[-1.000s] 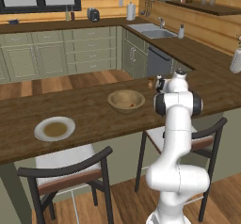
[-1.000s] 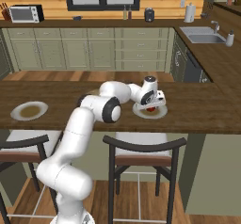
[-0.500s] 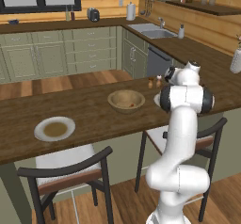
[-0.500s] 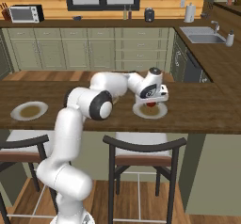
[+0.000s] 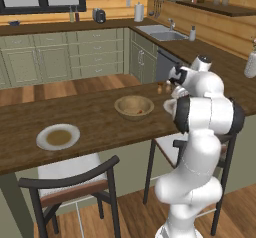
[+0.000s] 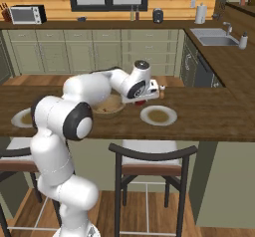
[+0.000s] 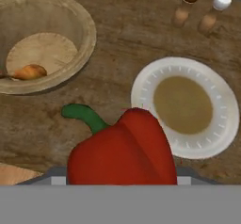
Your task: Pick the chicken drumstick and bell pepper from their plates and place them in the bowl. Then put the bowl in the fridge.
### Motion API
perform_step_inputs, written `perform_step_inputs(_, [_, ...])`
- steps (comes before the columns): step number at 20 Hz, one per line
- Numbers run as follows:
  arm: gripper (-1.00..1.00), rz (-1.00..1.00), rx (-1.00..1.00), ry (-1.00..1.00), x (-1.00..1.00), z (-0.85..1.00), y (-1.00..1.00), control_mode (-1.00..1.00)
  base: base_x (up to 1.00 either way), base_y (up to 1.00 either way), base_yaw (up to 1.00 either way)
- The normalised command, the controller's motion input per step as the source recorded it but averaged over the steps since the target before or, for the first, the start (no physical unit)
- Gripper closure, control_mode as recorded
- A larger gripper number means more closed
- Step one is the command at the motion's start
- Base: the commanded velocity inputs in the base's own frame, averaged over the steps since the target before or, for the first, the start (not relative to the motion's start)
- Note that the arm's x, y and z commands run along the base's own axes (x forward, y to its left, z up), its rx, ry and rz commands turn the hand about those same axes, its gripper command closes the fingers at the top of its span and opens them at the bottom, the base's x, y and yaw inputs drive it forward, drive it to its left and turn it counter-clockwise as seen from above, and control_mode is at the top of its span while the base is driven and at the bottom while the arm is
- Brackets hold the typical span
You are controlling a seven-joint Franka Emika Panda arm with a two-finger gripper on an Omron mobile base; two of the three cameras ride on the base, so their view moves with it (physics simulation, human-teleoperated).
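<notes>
My gripper (image 6: 144, 97) is shut on the red bell pepper (image 7: 122, 148), which hangs above the counter between the bowl and the right plate; the fingertips show on either side of the pepper in the hand view. The right plate (image 7: 141, 84), whitish with a brownish centre, lies bare just beside the pepper. The tan wooden bowl (image 7: 87, 30) holds the orange-brown chicken drumstick (image 7: 29, 72) on its floor. From the left base view the bowl (image 5: 134, 107) sits mid-counter and the other plate (image 5: 58, 136) lies further left, with nothing on it.
Two small shakers (image 7: 183, 2) stand on the counter beyond the right plate. Dark-framed chairs (image 6: 149, 159) stand under the counter's near edge. Cabinets, a sink (image 5: 162, 32) and a microwave (image 6: 27, 14) line the far walls.
The gripper has risen from the right plate with the bell pepper in it and swung left toward the bowl. The bowl, plates and drumstick have not moved.
</notes>
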Motion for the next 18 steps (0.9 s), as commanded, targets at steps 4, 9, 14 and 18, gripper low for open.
perform_step_inputs(4, [1.0, 0.07, -0.01, 0.34, 0.21, 0.62, 0.92, -1.0, 0.0, 0.0, 0.0])
perform_step_inputs(9, [1.0, 0.01, 0.04, 0.2, 0.12, -0.04, 0.89, -1.0, 0.0, 0.0, 0.0])
perform_step_inputs(14, [1.0, 0.0, 0.01, 0.06, 0.19, -0.52, 0.95, -1.0, 0.0, 0.0, 0.0])
perform_step_inputs(18, [1.0, -0.01, 0.0, 0.02, 0.41, -0.46, 0.64, -1.0, 0.0, 0.0, 0.0])
